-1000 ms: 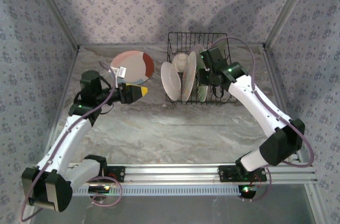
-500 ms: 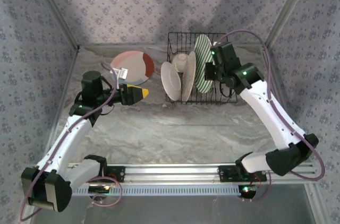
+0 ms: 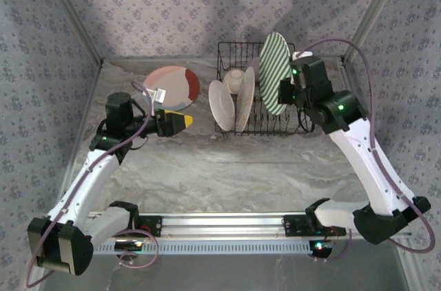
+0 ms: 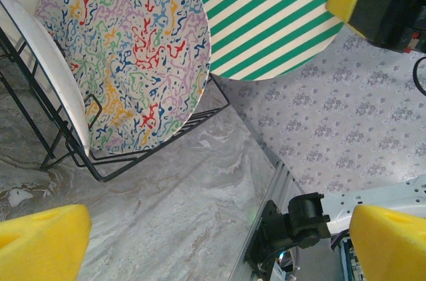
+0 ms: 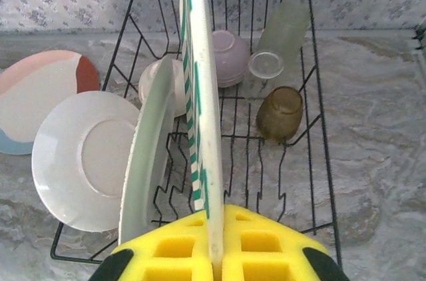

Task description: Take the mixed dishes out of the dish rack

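The black wire dish rack (image 3: 234, 45) stands at the back of the table. My right gripper (image 3: 290, 88) is shut on the rim of a green-striped plate (image 3: 274, 74) and holds it upright above the rack. In the right wrist view the yellow pads (image 5: 279, 248) pinch that plate (image 5: 198, 94) edge-on. In the rack (image 5: 313, 94) stand a squiggle-patterned plate (image 4: 133, 54), a white plate (image 5: 83, 158) at the left end, a lilac bowl (image 5: 229, 54), a tan cup (image 5: 279, 113) and a pale tumbler (image 5: 279, 38). My left gripper (image 3: 180, 121) is open and holds nothing, left of the rack.
A pink, red and blue plate (image 3: 172, 87) lies flat on the marble table left of the rack. Patterned walls close in the back and both sides. An aluminium rail (image 3: 227, 225) runs along the near edge.
My right gripper has lifted the green-striped plate up out of the rack and slightly right. The left arm has stayed where it was.
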`<control>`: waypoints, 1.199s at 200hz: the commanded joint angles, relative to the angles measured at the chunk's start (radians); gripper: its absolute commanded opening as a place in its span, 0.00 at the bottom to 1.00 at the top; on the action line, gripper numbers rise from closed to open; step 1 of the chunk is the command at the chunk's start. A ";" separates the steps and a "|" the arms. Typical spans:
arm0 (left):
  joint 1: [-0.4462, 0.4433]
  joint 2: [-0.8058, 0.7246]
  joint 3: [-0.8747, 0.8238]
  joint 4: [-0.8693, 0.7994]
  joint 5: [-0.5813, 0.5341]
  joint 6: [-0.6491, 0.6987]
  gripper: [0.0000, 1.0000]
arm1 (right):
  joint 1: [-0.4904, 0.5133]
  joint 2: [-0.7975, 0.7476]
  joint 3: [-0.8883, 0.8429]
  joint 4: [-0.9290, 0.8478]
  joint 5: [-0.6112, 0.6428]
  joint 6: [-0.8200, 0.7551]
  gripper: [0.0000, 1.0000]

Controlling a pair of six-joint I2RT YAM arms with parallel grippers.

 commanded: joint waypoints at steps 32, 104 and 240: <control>-0.007 -0.025 0.021 -0.010 -0.024 0.027 0.99 | 0.002 -0.085 0.107 -0.013 0.086 -0.037 0.00; -0.007 -0.041 0.027 0.054 -0.044 -0.040 0.99 | -0.009 -0.114 0.173 0.035 -0.333 0.012 0.00; -0.007 0.013 0.159 0.315 -0.117 -0.278 0.99 | -0.260 -0.056 -0.016 0.477 -1.097 0.410 0.00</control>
